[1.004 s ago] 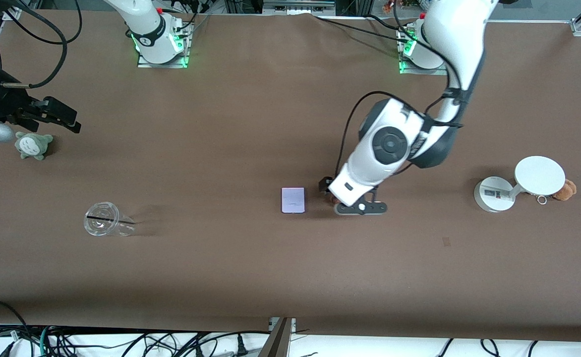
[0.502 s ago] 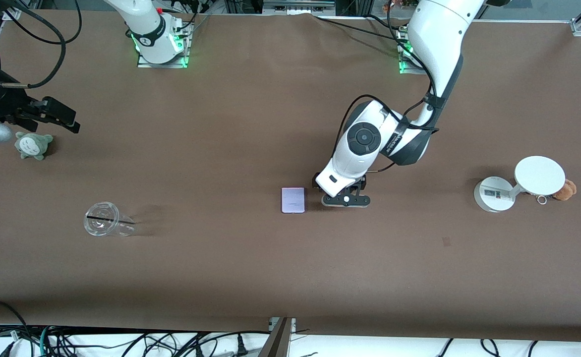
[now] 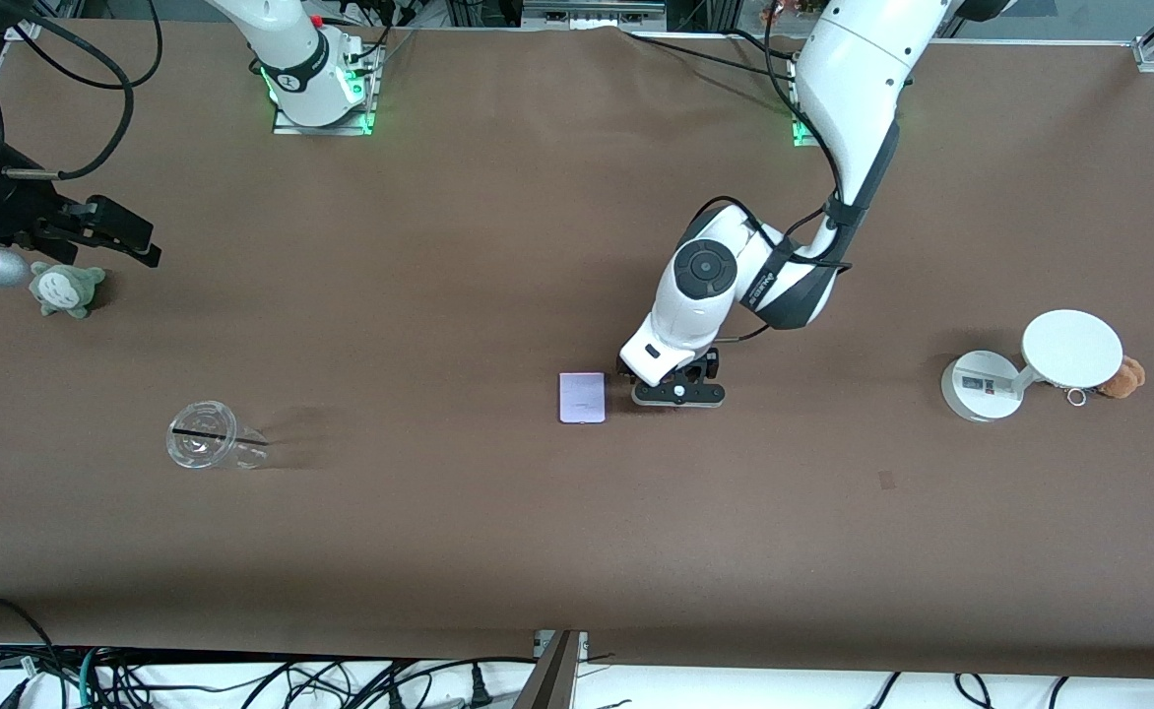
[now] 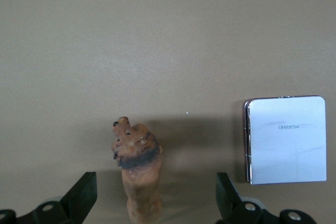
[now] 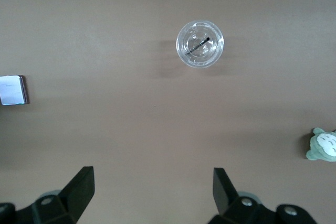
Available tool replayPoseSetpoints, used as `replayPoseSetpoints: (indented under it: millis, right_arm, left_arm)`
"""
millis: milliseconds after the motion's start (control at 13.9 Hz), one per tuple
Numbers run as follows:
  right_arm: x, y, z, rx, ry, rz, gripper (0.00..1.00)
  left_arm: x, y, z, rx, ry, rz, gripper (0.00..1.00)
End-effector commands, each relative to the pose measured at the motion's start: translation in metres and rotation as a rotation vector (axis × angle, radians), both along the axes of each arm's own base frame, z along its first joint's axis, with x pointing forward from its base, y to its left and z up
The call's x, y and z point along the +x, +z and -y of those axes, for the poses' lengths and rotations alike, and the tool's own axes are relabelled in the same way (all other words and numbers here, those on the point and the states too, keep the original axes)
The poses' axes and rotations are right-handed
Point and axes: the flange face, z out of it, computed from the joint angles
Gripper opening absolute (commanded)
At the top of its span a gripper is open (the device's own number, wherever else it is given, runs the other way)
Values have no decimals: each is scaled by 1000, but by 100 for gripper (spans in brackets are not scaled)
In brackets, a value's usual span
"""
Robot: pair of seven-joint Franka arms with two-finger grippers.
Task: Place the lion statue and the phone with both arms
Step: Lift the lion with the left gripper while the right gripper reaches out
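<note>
Brown mat (image 3: 459, 512) covering table w/ cables along edges. Left gripper (image 3: 677, 393) sitting spread around lion statue (image 4: 137, 169) beside phone (image 3: 582, 397); right gripper (image 3: 95, 228) waiting spread over grey-green plush (image 3: 65, 288) — nothing held.

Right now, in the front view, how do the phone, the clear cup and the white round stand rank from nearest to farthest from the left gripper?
1. Phone: right beside the open left gripper, toward the right arm's end.
2. White round stand: toward the left arm's end of the table.
3. Clear cup: toward the right arm's end, farthest off.
</note>
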Motion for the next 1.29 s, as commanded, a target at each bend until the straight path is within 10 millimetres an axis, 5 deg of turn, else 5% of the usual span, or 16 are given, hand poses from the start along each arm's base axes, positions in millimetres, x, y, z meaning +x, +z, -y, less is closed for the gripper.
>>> replayPoseSetpoints:
  millis: [0, 215, 359, 430, 646, 861, 1004, 1148, 1219]
  right_arm:
    - [1, 5, -1, 14, 4, 8, 100]
    - [4, 1, 1, 5, 8, 5, 100]
    - [15, -19, 0, 8, 9, -20, 100]
    - [17, -23, -1, 10, 9, -27, 100]
    - [18, -31, -11, -3, 29, -38, 100]
    - [30, -63, -26, -26, 54, -89, 100]
    - [38, -85, -27, -81, 63, -117, 100]
    - [49, -128, -33, -89, 65, -187, 100]
    - [49, -129, -39, -76, 69, -185, 100]
  left_arm:
    - [-1, -9, 3, 4, 1, 31, 100]
    - [-3, -13, 4, 8, -4, 26, 100]
    - [-3, -18, 3, 11, -2, 22, 100]
    - [-3, -18, 3, 9, -3, 23, 89]
    - [-6, -27, 2, 23, -20, 26, 1]
    - [0, -11, -16, 30, -5, 35, 0]
    - [21, 20, -63, 26, 40, 64, 0]
    - [37, 44, -115, 33, 60, 80, 0]
    - [43, 49, -148, 49, 50, 71, 0]
